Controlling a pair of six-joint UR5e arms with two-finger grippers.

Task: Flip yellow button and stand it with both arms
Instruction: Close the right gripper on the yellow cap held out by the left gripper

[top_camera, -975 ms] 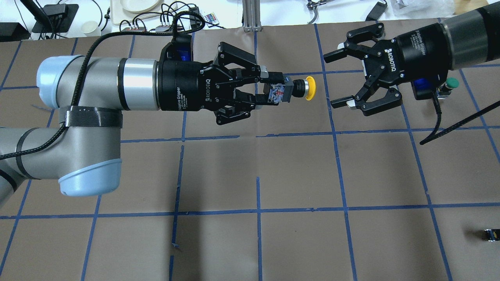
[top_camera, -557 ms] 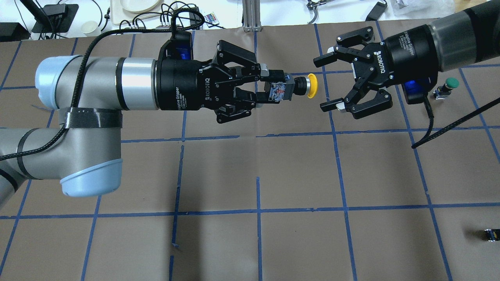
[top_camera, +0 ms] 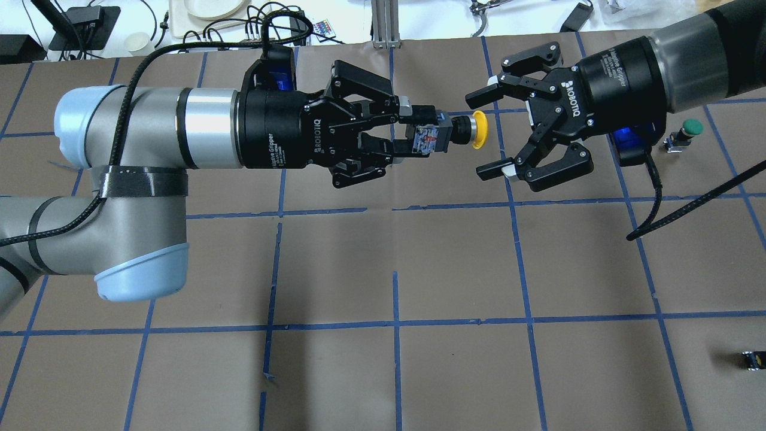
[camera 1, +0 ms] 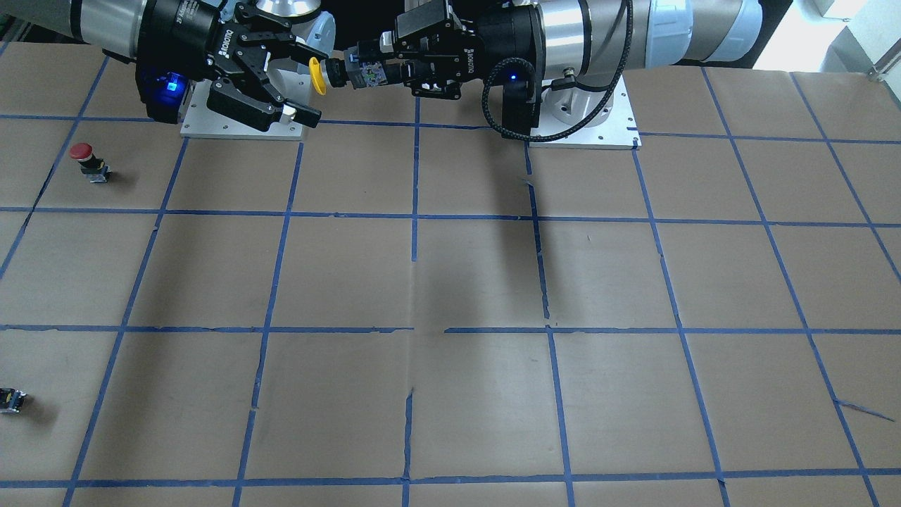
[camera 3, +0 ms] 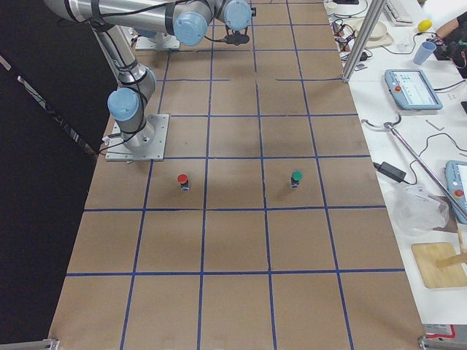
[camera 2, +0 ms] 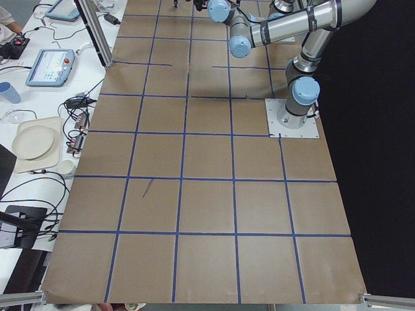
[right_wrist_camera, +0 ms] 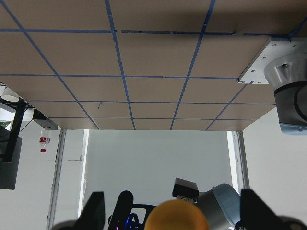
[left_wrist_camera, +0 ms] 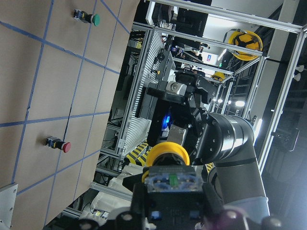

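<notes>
Counter: brown paper counter [top_camera: 455, 263], ruled into squares by blue tape lines [top_camera: 396, 323]; a white bench strewn with cables runs along one edge.
Yellow button: I see the yellow button [top_camera: 461, 131] held in the air above the counter. It lies horizontal, with its round cap pointing at the right arm and its body pointing back toward the left arm.
Left gripper: the left gripper [top_camera: 419, 130] is clamped on the button's body, its fingers about half closed. The neck and cap stick out past its fingertips.
Right gripper: the right gripper [top_camera: 483, 133] is spread wide and has hold of nothing. Its two fingertips sit level with the cap, one on each side, with a clear gap on both. From its wrist camera I see the cap low in the middle, between the two blurred fingers.
Arms: both reach in roughly level and face each other nose to nose.
Green-capped button: the green-capped button [top_camera: 688, 131] stands upright on the counter beside the right arm.
Red-capped button: the red-capped button [camera 1: 84, 156] stands upright on the counter, apart from the green one.
</notes>
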